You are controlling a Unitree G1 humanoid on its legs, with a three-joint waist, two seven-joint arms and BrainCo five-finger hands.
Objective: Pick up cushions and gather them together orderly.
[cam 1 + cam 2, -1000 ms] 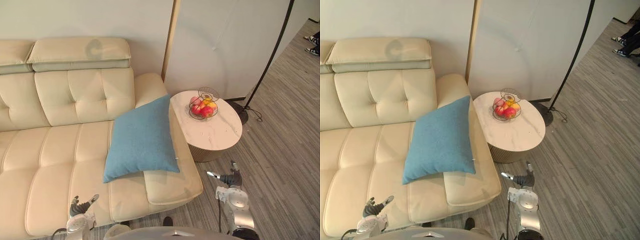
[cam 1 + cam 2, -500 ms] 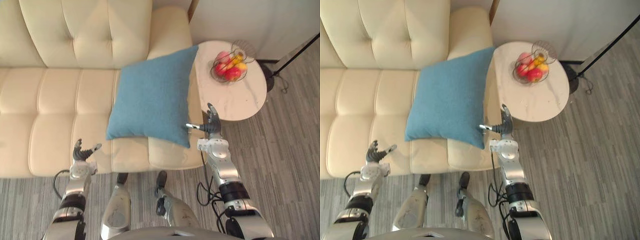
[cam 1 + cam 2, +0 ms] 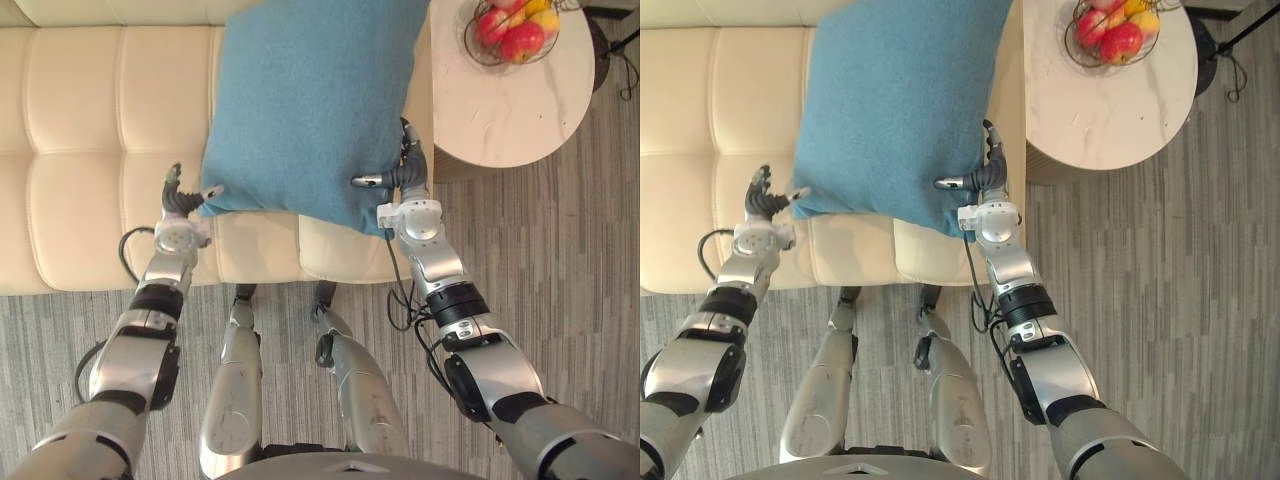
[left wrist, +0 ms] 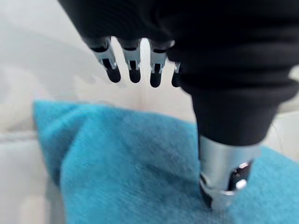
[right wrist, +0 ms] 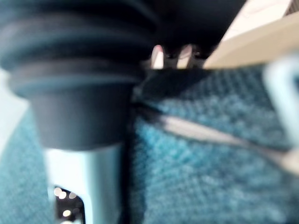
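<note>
- The cushion [image 3: 310, 100] lies on the sofa's [image 3: 90, 130] right end.
- The table [image 3: 500, 115] stands right of the sofa.
- The fruit basket [image 3: 510, 30] sits on the table.
- The left hand [image 3: 180, 203] and right hand [image 3: 400, 180] are at the cushion's near corners.

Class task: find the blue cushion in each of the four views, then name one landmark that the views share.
Left eye view: the blue cushion is top centre, its near corners by the left hand and right hand.
Right eye view: the cushion is at the top, left of centre.
Left wrist view: the cushion spreads beneath the fingers.
Right wrist view: the cushion lies against the hand.
Shared landmark: the cream sofa, in both eye views and the left wrist view.
</note>
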